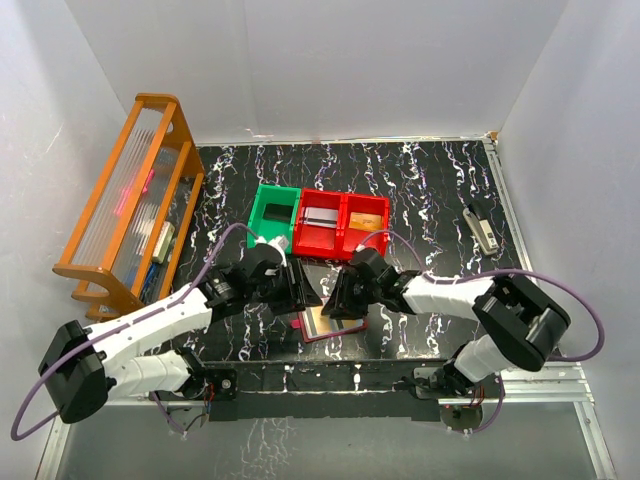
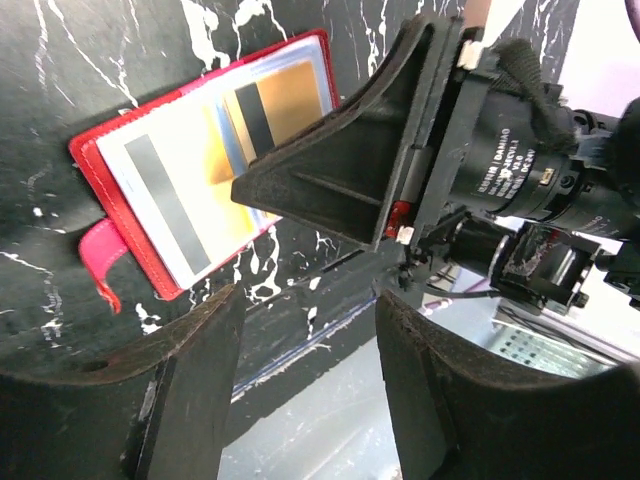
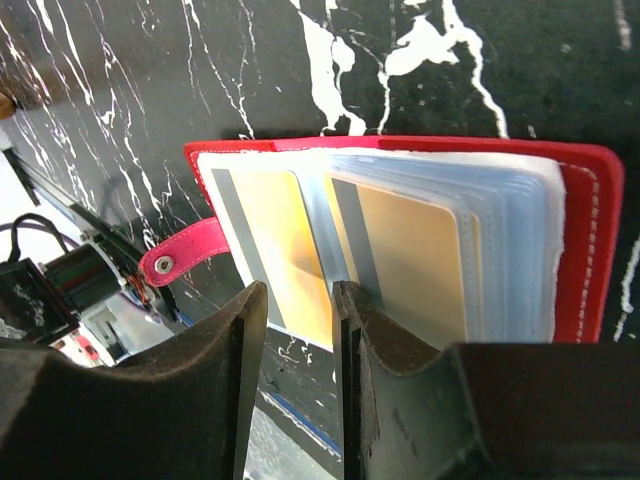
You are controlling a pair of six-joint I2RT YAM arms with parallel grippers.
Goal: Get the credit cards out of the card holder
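Card holder lay open and flat on the table, close to the table's 6 o'clock edge and between my two grippers. Its red rim showed round the pages. The snap tab stuck out at 9 o'clock in the right wrist view. Two gold credit cards sat side by side in the clear sleeves, each with a dark stripe down its left side.

My right gripper hung over the holder's near edge. Its fingers were a narrow gap apart, with the left card's lower edge showing in the gap. I couldn't tell if they pinched anything.

My left gripper was at 10 o'clock of the holder, off it. Its fingers were well apart with nothing between, and the table's front edge ran under them. Both grippers crowded together over the holder, tight there. Bare marble lay open at 3 o'clock of the holder.

Green bin and red bin touched, at 12 o'clock of the holder. The red bin's left compartment held a flat pale thing; I couldn't make out the other contents. Wooden rack stood along the 9 o'clock side. A small grey object lay at 2 o'clock, near the right edge.
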